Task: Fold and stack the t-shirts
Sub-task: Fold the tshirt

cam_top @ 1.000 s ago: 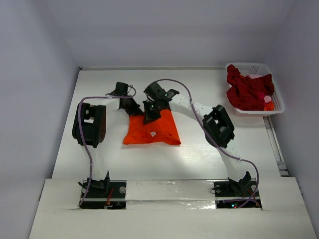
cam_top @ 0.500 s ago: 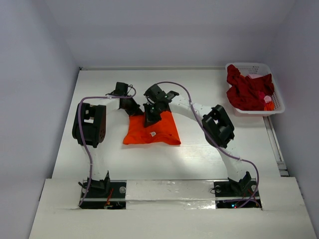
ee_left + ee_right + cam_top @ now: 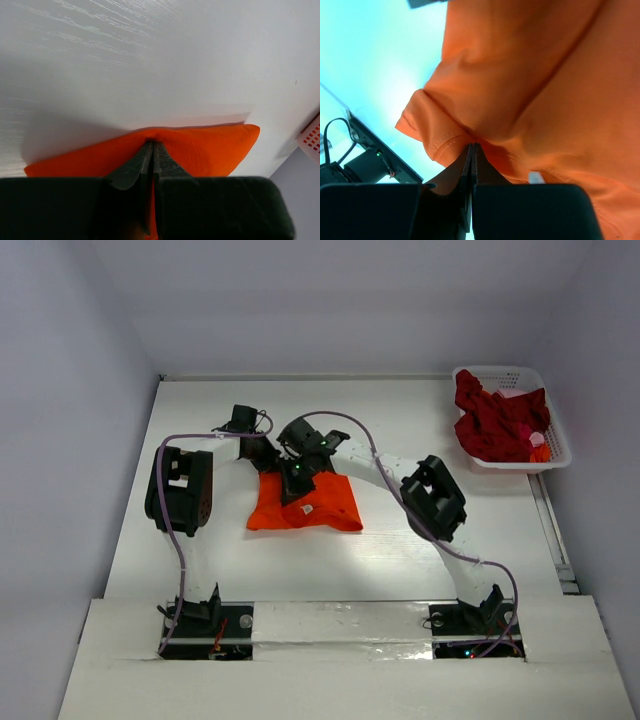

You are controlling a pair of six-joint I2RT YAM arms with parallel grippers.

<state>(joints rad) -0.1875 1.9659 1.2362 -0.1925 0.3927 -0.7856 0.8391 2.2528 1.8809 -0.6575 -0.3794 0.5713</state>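
Note:
A bright orange t-shirt (image 3: 312,505) lies partly folded in the middle of the table, its small white neck label (image 3: 308,508) facing up. My left gripper (image 3: 267,462) is shut on the shirt's far left edge, and the left wrist view shows the cloth (image 3: 210,150) bunched at the closed fingertips (image 3: 152,144). My right gripper (image 3: 293,483) is shut on a hemmed edge of the same shirt (image 3: 540,85), just on the near side of the left gripper, lifting it slightly. A dark red t-shirt (image 3: 492,423) lies crumpled in the basket at the far right.
A white plastic lattice basket (image 3: 505,371) stands at the table's far right corner. White walls close in the back and both sides. Both arm bases sit at the near edge, with their cables looping over the table.
My right gripper has moved left and slightly nearer with the orange shirt's edge, moving away from the left gripper. The left arm has stayed where it was.

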